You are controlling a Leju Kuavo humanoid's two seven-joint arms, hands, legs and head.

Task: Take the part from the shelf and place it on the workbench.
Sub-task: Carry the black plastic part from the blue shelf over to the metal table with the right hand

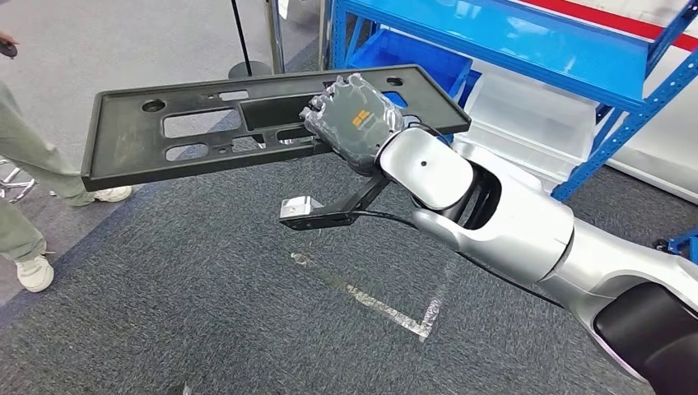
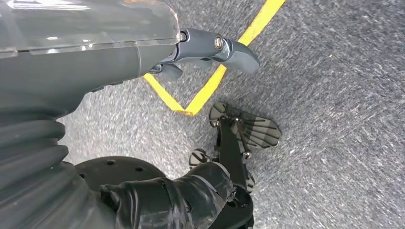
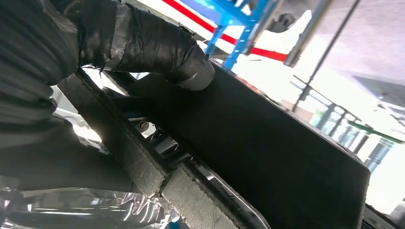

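**Ana:** Black plastic, long and flat: the part (image 1: 247, 123) is off the shelf (image 1: 527, 49) and hangs in the air over the grey carpet (image 1: 206, 313). The right hand (image 1: 354, 123) grips it near one end, the thumb (image 3: 157, 50) pressing on the flat face.

**Ben:** So most of the length sticks out toward 9 o'clock from the hand. I think this is the danger: the far end is heavy as a lever, and the part can turn or slip in the grasp if the arm swings fast.

**Ana:** Yes. Also a person (image 1: 25, 164) stands at 9 o'clock, near that free end. A wide turn to that side may hit the legs.

**Ben:** And the shelf frame, at 1 o'clock, is just behind the near end. A corner can catch on the blue post.

**Ana:** Open room is at 6 and 7 o'clock, where only carpet and some tape marks (image 1: 387, 304) lie. I do not see the workbench.

**Ben:** The left hand (image 2: 210, 47)?

**Ana:** It hangs above the floor, holding nothing, its fingers loosely apart.
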